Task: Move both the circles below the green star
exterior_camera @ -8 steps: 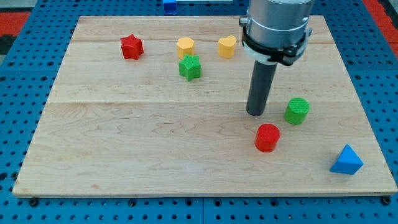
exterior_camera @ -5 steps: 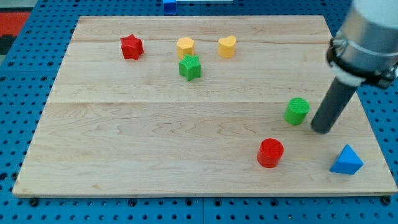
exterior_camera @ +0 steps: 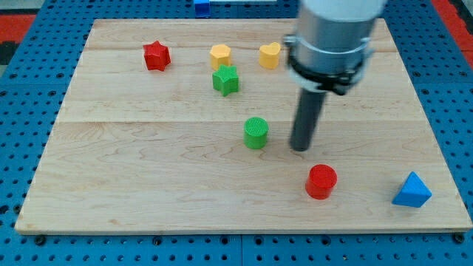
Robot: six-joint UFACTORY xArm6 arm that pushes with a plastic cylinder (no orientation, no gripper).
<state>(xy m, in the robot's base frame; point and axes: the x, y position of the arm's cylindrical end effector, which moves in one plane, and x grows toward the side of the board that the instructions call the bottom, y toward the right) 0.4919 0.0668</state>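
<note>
The green star [exterior_camera: 225,79] sits near the view's top, left of centre. The green circle [exterior_camera: 256,132] lies below it and a little to the right. The red circle [exterior_camera: 321,181] lies lower, toward the view's bottom right. My tip [exterior_camera: 299,148] rests on the board just right of the green circle, with a small gap, and above and left of the red circle.
A red star [exterior_camera: 156,55] is at the top left. A yellow hexagon [exterior_camera: 219,54] and a yellow heart [exterior_camera: 270,55] lie above the green star. A blue triangle [exterior_camera: 411,191] is at the bottom right. The wooden board [exterior_camera: 148,170] lies on a blue pegboard.
The green circle has slid left from the board's right side to below the green star. My tip swung right of it, then moved left behind it. The red circle shifted slightly earlier.
</note>
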